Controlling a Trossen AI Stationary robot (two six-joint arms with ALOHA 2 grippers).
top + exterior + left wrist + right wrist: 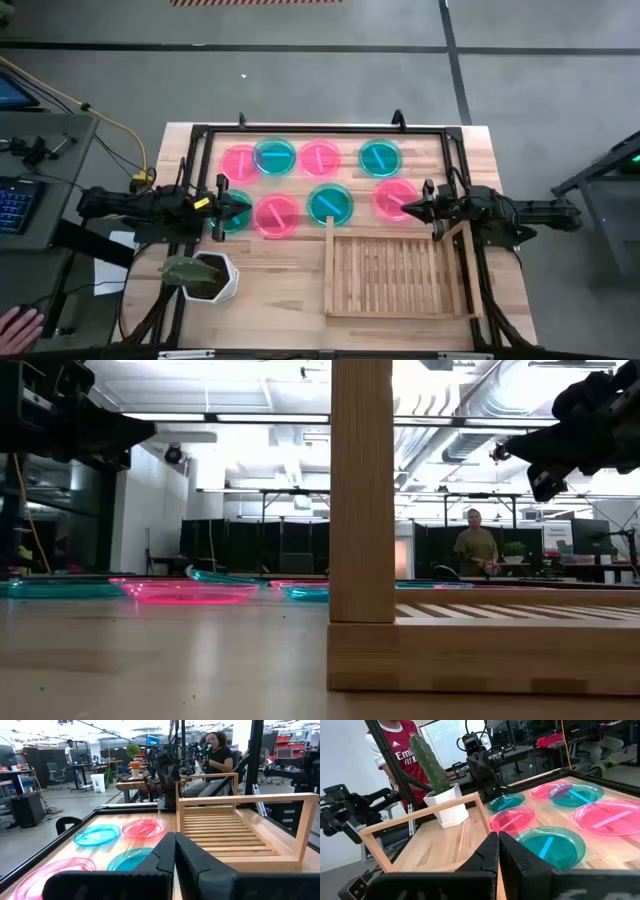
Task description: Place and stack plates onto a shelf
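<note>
Eight round plates lie flat at the far half of the table: pink (240, 160) with a teal one (274, 156) overlapping its edge, pink (318, 157), teal (379, 157), teal (232, 214), pink (277, 215), teal (329, 204), pink (395, 198). The slatted wooden shelf (395, 275) lies flat at the near right with nothing on it. My left gripper (243, 208) is shut and hovers over the left teal plate's edge. My right gripper (405, 208) is shut and hovers over the right pink plate. The low view shows both arms well above the table.
A white pot with a green plant (205, 275) stands near the table's near-left, well to the left of the shelf. A dark frame (320, 128) runs round the table's far edge. People stand and sit beyond the table; a hand (20, 325) shows at the near left.
</note>
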